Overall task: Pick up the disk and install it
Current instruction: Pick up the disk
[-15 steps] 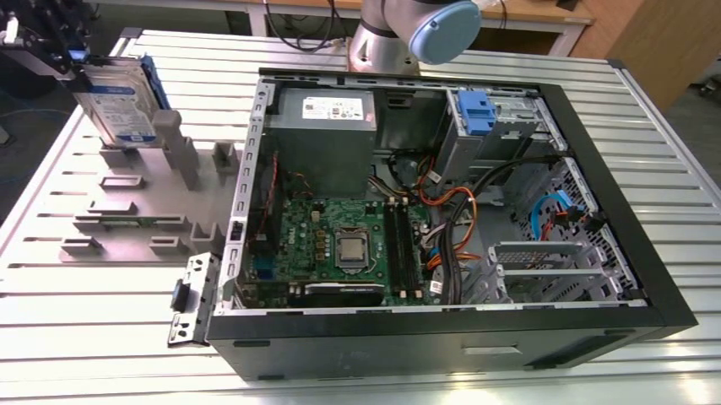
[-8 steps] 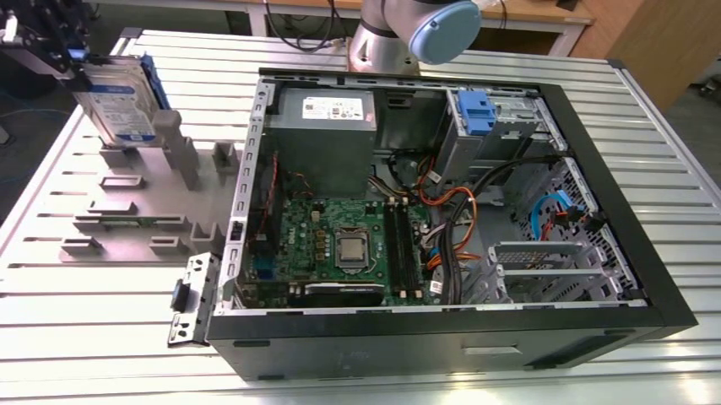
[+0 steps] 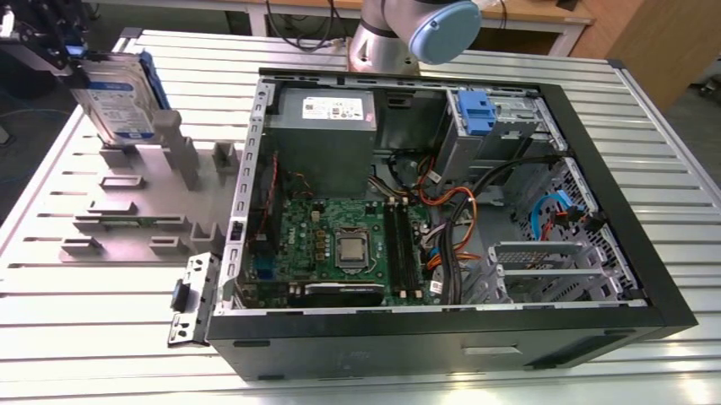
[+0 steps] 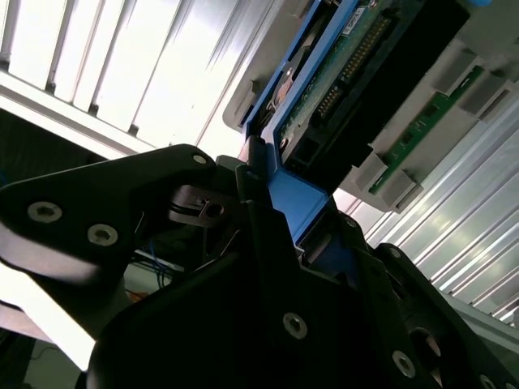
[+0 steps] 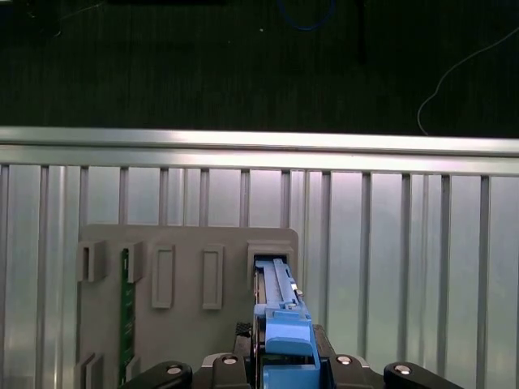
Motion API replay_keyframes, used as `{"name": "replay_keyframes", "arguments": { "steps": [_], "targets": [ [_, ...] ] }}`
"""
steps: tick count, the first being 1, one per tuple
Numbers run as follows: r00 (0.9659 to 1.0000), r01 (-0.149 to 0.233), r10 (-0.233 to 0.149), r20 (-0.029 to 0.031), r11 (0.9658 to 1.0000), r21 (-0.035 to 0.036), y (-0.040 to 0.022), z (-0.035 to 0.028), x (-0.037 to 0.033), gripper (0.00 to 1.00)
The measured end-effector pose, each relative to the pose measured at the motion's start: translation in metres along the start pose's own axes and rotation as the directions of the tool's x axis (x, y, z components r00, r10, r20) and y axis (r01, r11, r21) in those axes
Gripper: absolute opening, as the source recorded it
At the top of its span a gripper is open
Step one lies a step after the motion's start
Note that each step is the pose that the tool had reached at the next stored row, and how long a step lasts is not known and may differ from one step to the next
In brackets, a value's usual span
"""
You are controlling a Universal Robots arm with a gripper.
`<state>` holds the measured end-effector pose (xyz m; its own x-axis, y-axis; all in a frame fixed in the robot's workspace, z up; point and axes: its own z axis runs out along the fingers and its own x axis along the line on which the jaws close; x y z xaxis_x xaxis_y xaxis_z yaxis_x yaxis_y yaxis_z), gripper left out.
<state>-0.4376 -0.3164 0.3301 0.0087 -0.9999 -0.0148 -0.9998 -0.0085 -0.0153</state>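
The disk stands upright on edge at the exterior view's far left, silver-grey with a white and blue label and blue side rails. Its lower end meets a slot in the grey holder block. My gripper sits over its top end and is shut on the disk. In the first wrist view the disk's blue rail runs edge-on from between my fingers into the block's slot. The second wrist view shows the disk's green circuit-board side and blue rail above my black gripper.
An open computer case lies on the slatted metal table, with motherboard, power supply and a drive cage with a blue latch. The arm's base stands behind it. A green memory stick stands in the block.
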Motion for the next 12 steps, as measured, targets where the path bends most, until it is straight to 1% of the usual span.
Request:
{"name": "replay_keyframes", "arguments": {
  "steps": [12],
  "targets": [
    [1.0000, 0.000, 0.000, 0.0000, 1.0000, 0.0000, -0.0002, -0.0113, -0.0002, 0.36]
  ]
}}
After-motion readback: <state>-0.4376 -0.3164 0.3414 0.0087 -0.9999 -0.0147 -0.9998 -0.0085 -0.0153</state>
